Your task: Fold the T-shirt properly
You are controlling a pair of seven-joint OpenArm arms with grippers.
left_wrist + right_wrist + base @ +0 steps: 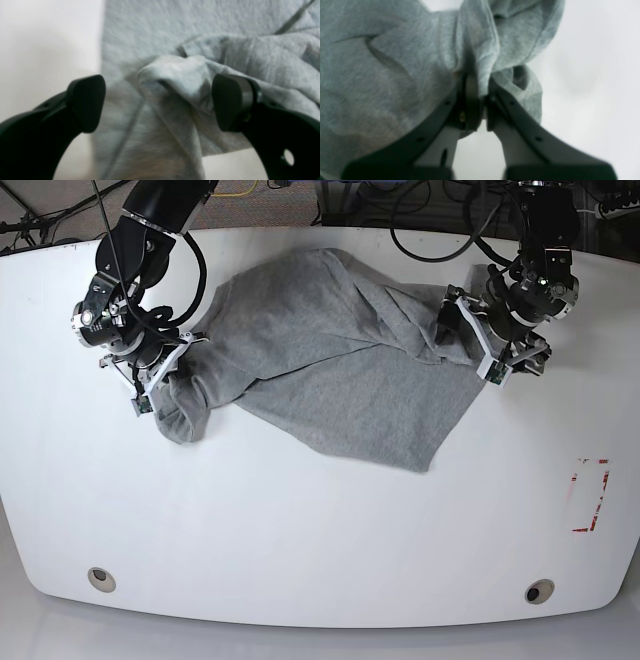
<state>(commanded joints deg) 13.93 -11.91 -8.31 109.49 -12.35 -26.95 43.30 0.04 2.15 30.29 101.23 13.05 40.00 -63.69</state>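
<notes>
The T-shirt (330, 370), soft, light and limp, lies crumpled on the white surface (300, 520); the right tool (480, 100) is clamped on a bunched fold, the left tool (158, 102) gapes over another; grip hems or seams, since loose cloth sags.

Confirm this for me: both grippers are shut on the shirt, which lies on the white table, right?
Not quite. Only the right gripper is shut on the shirt; the left wrist view shows the left gripper open, its fingers apart around a bunched fold. The shirt does lie on the white table.
</notes>
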